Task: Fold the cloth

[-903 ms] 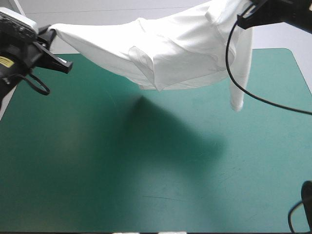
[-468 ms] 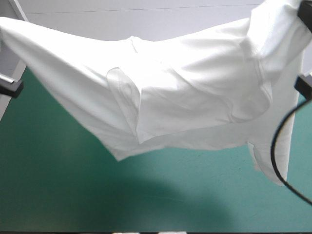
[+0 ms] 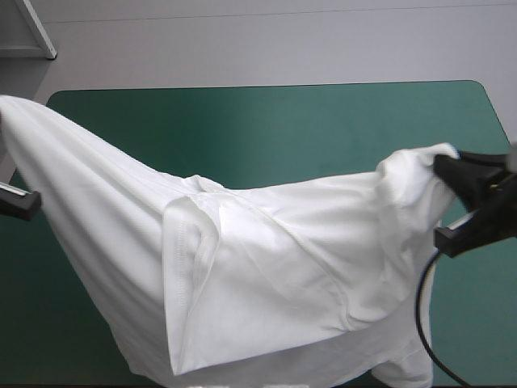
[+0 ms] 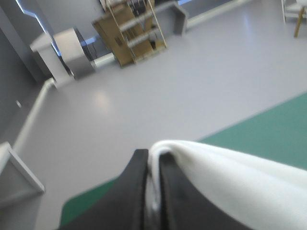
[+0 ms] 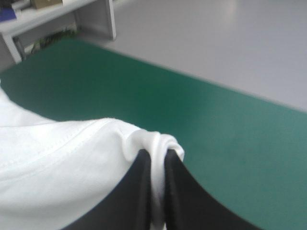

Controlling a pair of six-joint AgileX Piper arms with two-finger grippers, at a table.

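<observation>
A white short-sleeved T-shirt (image 3: 266,283) hangs above the table (image 3: 266,121), stretched between two robot grippers and sagging in the middle. From above, it spans the table from the left edge almost to the right edge and hides most of the near half. The table's teal-green cover shows beyond it, toward the far edge.

The left gripper (image 4: 153,160) is by the table's left edge and is clamped on one end of the T-shirt. Its two black fingers are pressed almost together, with a thin band of white cloth pinched between them. The rest of the cloth falls away in a smooth rounded fold beside the gripper.

The right gripper (image 5: 156,155) is near the table's right edge and grips the other end the same way. Here the cloth is bunched into a small puckered knot over the fingertips, and a stitched seam runs across the fabric beside the gripper.

The fabric is soft and matte, with long shallow creases. Over the middle of the table a flap is folded back, showing a hem with a double line of stitching. Below the right gripper, a narrow part of the cloth hangs toward the table's near edge. Whether the lowest folds touch the table cannot be told.
</observation>
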